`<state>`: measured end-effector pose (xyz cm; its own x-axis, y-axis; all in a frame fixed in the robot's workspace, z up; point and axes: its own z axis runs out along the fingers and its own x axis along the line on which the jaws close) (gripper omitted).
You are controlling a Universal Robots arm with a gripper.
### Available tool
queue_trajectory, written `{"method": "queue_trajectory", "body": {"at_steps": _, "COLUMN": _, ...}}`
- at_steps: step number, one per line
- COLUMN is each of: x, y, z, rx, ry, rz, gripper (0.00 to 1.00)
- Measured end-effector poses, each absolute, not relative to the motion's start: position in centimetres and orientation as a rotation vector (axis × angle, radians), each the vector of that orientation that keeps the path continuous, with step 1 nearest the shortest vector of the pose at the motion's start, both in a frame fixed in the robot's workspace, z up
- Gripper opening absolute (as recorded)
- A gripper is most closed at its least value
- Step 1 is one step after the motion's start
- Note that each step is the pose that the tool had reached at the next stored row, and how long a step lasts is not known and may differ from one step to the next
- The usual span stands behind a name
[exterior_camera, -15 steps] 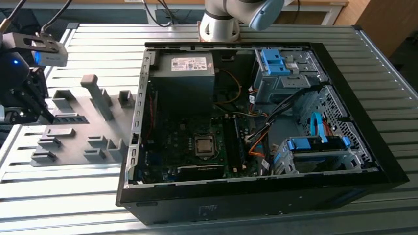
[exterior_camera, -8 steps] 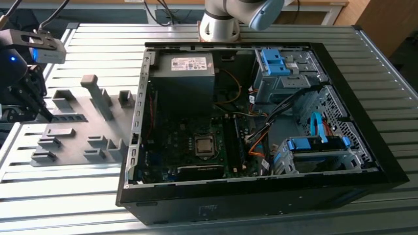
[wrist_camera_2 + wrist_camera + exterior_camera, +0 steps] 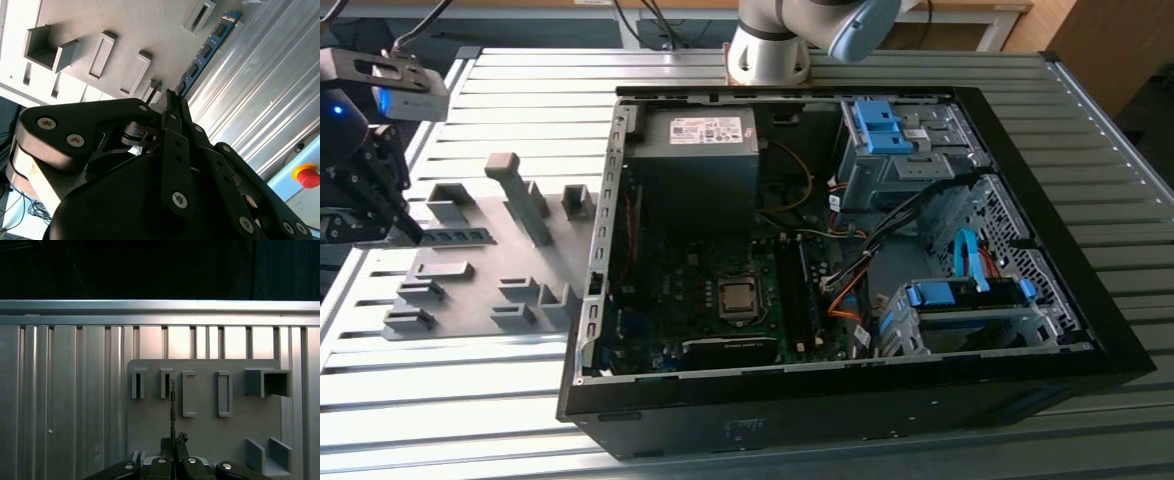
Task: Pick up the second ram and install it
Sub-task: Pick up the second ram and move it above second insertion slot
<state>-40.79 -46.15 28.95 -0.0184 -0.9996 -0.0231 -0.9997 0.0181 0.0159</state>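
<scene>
The gripper (image 3: 173, 441) is reaching down over the near edge of the grey holder plate (image 3: 150, 425), its black fingers (image 3: 169, 131) pressed together and pinching the near end of the second ram (image 3: 172, 410). In the first wrist view the ram is showing edge-on as a thin dark line, running straight out from the fingertips across the plate towards one of the plate's small slotted blocks (image 3: 166, 383). In the second wrist view the same strip (image 3: 205, 50) is showing its blue-green face and dark chips, stretching away from the fingertips along the plate's edge.

In the exterior view the gripper's dark body (image 3: 360, 185) is hanging over the plate's side at the exterior view's left, fingers slanting down towards the ram (image 3: 460, 236), which is held on its edge above the plate. The plate is lying flat on a slatted aluminium table (image 3: 454, 400). Just beside the plate, on the exterior view's right, an open computer case (image 3: 854, 410) is lying on its side with its motherboard (image 3: 707, 300) facing up. Farther from the plate, past the case's far wall, the arm's pale base (image 3: 767, 55) is standing upright
</scene>
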Motion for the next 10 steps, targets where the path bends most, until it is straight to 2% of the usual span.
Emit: {"method": "queue_trajectory", "body": {"at_steps": 10, "x": -40.8, "y": -46.1, "z": 30.2, "rx": -2.197, "ry": 2.238, "rz": 0.043, "gripper": 0.14}}
